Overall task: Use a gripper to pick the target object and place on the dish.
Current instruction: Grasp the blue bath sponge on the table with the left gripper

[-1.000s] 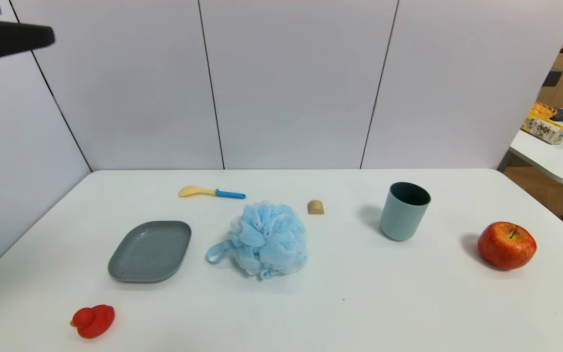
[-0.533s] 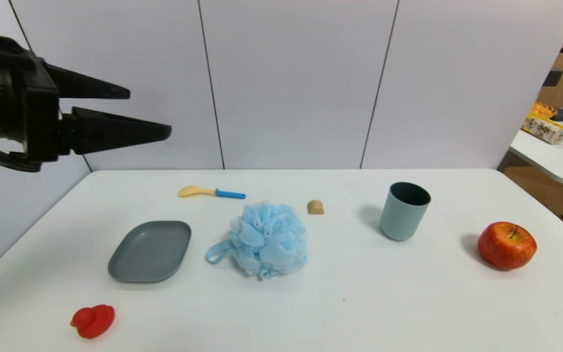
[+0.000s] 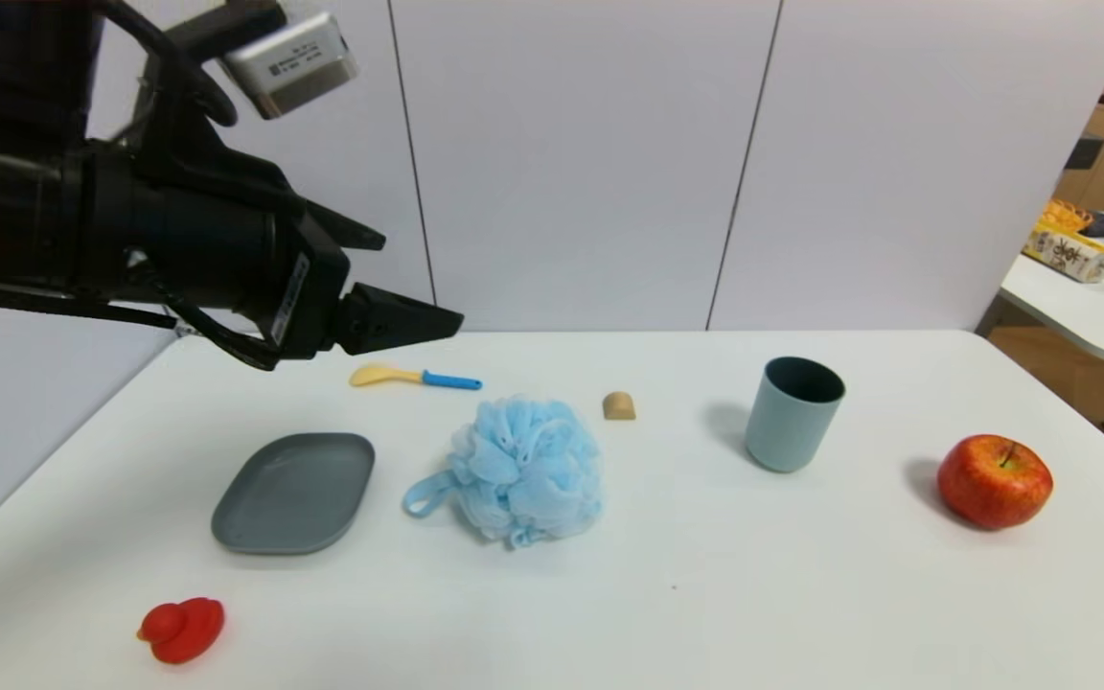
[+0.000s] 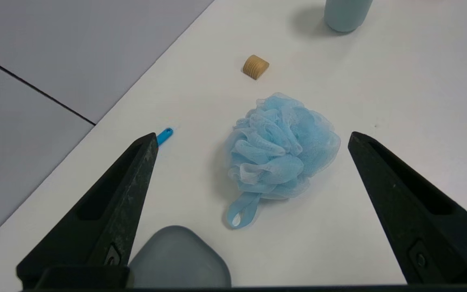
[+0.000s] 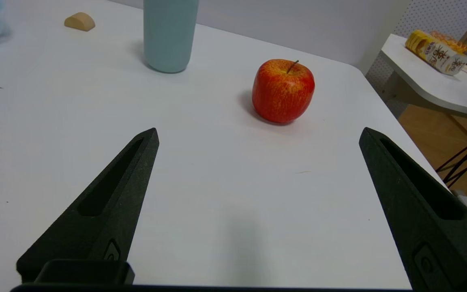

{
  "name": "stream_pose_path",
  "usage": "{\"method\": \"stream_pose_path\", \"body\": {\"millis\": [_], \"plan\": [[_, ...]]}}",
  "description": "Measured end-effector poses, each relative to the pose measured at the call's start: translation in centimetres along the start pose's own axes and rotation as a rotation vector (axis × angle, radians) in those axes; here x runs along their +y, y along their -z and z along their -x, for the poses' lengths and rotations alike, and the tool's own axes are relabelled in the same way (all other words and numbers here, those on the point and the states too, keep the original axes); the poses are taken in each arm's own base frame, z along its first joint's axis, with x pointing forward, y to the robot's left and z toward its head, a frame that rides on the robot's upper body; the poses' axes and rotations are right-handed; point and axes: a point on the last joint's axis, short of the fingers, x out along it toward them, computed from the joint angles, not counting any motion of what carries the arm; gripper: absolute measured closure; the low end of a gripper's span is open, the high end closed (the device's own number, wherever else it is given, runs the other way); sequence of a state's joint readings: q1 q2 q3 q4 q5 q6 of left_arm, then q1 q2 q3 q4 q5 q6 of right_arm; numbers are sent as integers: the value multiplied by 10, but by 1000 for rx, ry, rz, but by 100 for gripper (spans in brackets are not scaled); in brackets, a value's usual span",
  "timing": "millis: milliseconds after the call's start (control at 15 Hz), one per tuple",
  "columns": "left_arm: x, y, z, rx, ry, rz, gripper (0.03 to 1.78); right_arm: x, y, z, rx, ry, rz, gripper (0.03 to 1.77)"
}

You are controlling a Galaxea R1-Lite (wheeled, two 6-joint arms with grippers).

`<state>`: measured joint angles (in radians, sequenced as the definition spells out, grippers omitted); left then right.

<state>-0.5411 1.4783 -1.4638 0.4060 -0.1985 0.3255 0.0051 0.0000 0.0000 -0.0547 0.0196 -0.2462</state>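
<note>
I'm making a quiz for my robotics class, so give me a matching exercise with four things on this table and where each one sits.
Things:
1. bath pouf
2. dish
3. apple
4. red duck

Places:
A. far right of the table
B. near front edge, on the left
C. middle of the table, between dish and cup
D. just left of the pouf's ribbon loop

Pairs: 1-C, 2-D, 3-A, 4-B
</note>
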Motion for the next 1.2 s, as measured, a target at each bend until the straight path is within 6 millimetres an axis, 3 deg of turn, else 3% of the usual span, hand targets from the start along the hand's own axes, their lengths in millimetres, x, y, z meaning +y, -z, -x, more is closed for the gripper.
{"method": "stream_pose_path", "body": {"millis": [600,1200], "plan": [[-8,30,-29,175,35,22,12,0,0,0,0,0,0,9],[-16,49,-93,314,121,24,12,0,0,0,1,0,0,9]]}}
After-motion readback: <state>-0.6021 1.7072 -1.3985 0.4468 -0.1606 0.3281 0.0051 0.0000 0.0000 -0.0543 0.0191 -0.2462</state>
